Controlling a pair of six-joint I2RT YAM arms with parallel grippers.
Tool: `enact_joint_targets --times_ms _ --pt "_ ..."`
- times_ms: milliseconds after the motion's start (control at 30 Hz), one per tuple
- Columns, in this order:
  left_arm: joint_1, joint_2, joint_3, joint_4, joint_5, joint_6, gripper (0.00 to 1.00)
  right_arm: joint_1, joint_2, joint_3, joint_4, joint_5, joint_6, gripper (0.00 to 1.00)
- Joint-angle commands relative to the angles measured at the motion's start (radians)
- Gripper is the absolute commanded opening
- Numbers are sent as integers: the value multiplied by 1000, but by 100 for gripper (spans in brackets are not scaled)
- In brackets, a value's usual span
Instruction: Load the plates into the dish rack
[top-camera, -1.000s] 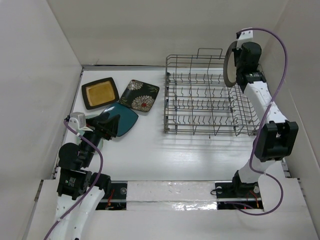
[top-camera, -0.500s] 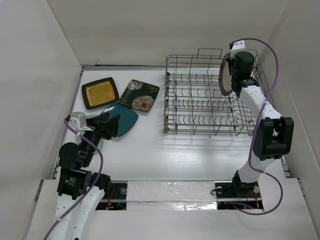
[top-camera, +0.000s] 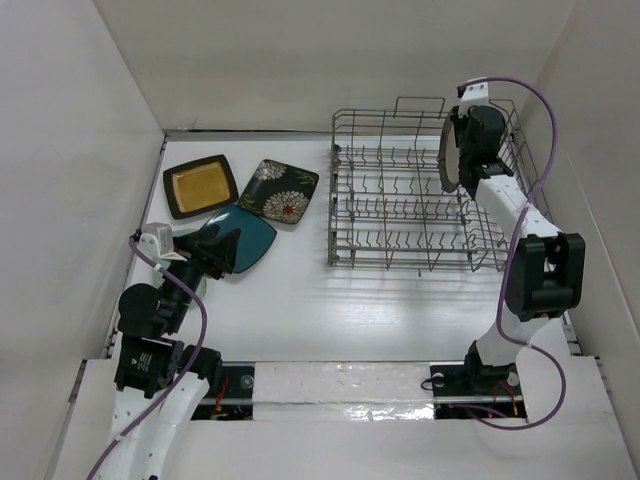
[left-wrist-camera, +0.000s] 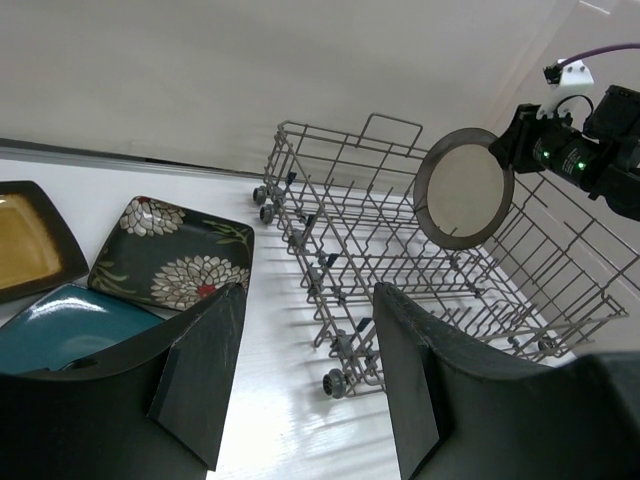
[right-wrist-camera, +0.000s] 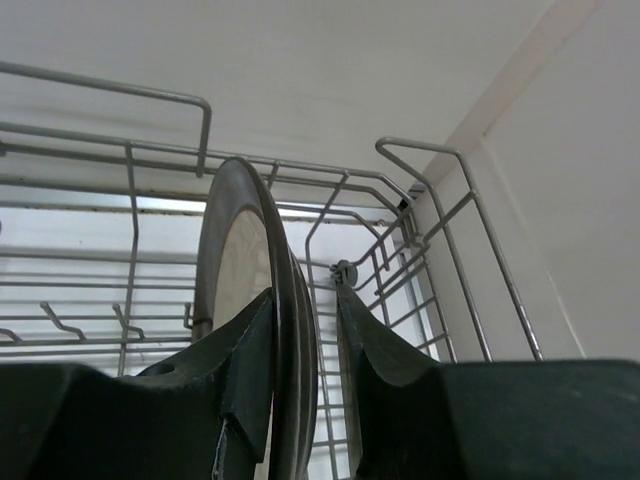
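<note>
From above, the left gripper (top-camera: 222, 250) covers the near corner of the teal plate (top-camera: 258, 237). The left wrist view's edge cuts off the mustard-centred plate (left-wrist-camera: 25, 240). In the right wrist view the round plate (right-wrist-camera: 240, 270) disappears lower down between the right gripper's fingers (right-wrist-camera: 250, 380), so I can't tell whether its bottom rim touches the dish rack (right-wrist-camera: 100, 83), itself only partly in frame.

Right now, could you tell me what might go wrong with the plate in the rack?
The right end effector has let go of the round metallic plate, so it could slip or tip. It is on edge in the right part of the grey wire dish rack; set off-line, it may rest on the upright tines instead of slotting.
</note>
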Motion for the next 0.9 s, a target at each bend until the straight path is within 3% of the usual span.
enact_joint_targets --times_ms 0,467,567,600,700,767,833,867 --pt "-5 12 14 34 -4 12 51 29 -23 -20 85 11 8 35" --pt "-5 12 14 32 -6 12 51 49 -32 53 -106 101 206 36" --pt "-5 13 14 31 -7 12 51 49 -64 87 -162 97 264 54" --pt "-5 15 14 31 -9 12 51 49 -78 95 -182 71 282 61" --pt "-5 18 14 29 -17 12 51 61 -150 133 -246 -15 379 69" --pt "-5 18 17 26 -26 12 51 93 -214 133 -263 -78 449 69" --pt "-5 16 22 18 -46 12 49 136 -262 84 -249 -168 497 60" --pt "-5 16 22 17 -56 14 48 162 -286 55 -231 -208 537 59"
